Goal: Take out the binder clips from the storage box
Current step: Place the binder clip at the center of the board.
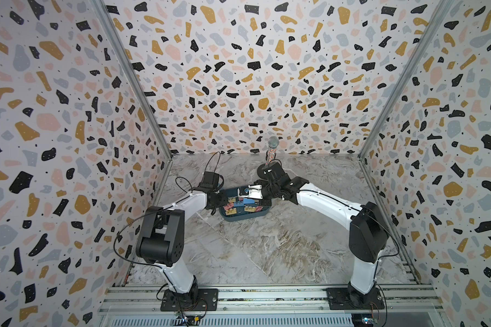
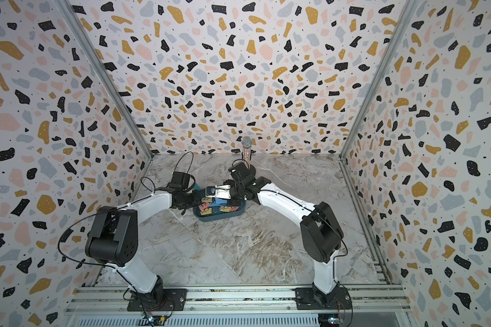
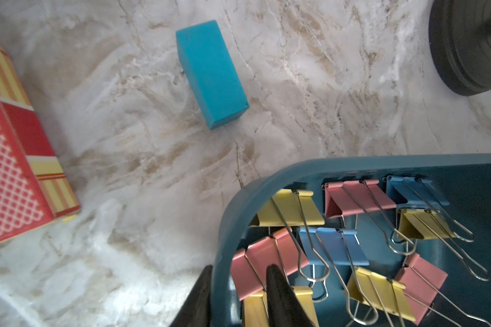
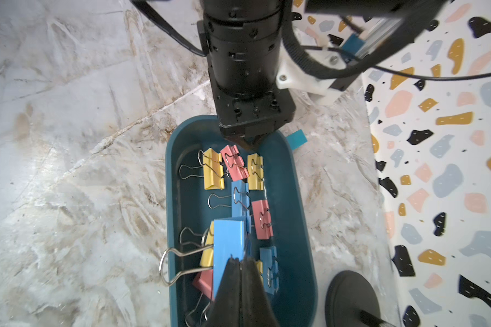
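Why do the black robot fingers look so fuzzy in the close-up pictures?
Left wrist view: the black gripper fingers sit too near the lens, so they blur. Right wrist view: same for the fingers pinching the pastel blue binder clip. Both top views: far away, sharper.

Left wrist view: the storage box runs off two picture edges, and binder clips at its cut side lose their handles. Of the left gripper only the fingertips show, one outside the box wall, one inside; whether they press the wall is unclear. A red patterned carton and a black round base, both beyond the box, are cut off.

Right wrist view: the right gripper, pinched on a blue clip, covers that clip's end and the clips beneath.

In both top views the clips are too small to count. A white camera mount hides the box's far part.
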Controlling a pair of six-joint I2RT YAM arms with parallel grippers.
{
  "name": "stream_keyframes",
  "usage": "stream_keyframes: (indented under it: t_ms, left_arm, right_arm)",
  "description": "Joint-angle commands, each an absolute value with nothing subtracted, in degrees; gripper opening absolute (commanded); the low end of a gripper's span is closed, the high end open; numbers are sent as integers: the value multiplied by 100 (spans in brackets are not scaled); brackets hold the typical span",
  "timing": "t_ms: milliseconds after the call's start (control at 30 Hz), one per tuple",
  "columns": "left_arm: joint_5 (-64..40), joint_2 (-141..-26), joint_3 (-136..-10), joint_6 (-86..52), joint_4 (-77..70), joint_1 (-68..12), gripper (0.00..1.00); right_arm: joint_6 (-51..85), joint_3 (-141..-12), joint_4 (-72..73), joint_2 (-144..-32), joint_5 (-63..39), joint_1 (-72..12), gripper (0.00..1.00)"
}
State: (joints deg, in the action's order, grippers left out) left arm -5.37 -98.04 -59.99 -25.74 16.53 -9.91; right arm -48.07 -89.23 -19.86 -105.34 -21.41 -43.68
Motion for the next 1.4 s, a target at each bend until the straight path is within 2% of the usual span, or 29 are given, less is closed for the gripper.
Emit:
stream_keyframes:
  t_ms: [0, 467, 900, 1367]
  left_arm:
    - [-554, -9632, -5985, -2593, 1691, -967, 33]
    - [-567, -9620, -5959, -2585, 1692, -963, 33]
    - [-571, -9545, -5906, -2566, 1696, -960, 33]
    - [-563, -9470, -5862, -2618, 1696, -962, 33]
  right_arm:
    - [-4843, -8671, -2035, -9903, -2077, -4063, 0]
    - [-5007, -7783, -1624, -9459, -2076, -2956, 0]
    - [-6078, -7966, -1559, -10234, -2777, -2307, 0]
    - [-6747, -8469, -1435, -11234, -2880, -2184, 0]
